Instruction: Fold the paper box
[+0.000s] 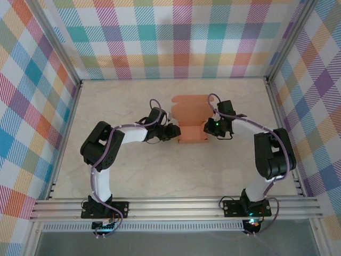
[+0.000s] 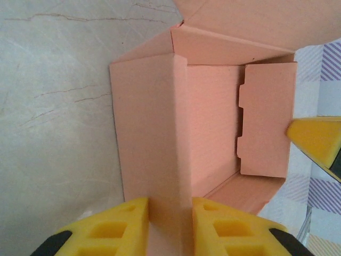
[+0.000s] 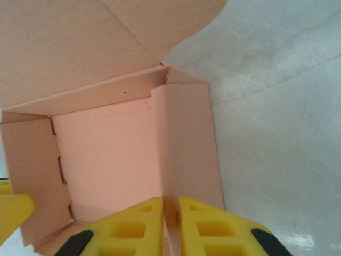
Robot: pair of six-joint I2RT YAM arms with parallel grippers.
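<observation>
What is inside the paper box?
The paper box holds nothing loose, only bare floor and folded-in flaps. Left gripper and right gripper each pinch a wall, hiding the floor nearest them.

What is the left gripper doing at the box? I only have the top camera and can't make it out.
Observer: The left gripper is shut on the paper box, pinching its near side wall with one finger on each face.
Operator: And the right one?
Observer: The right gripper pinches the opposite wall the same way.
Operator: Are those walls single card?
Observer: No, each pinched wall is doubled over. In the left wrist camera, the far wall's inner flap has a notched edge.
</observation>
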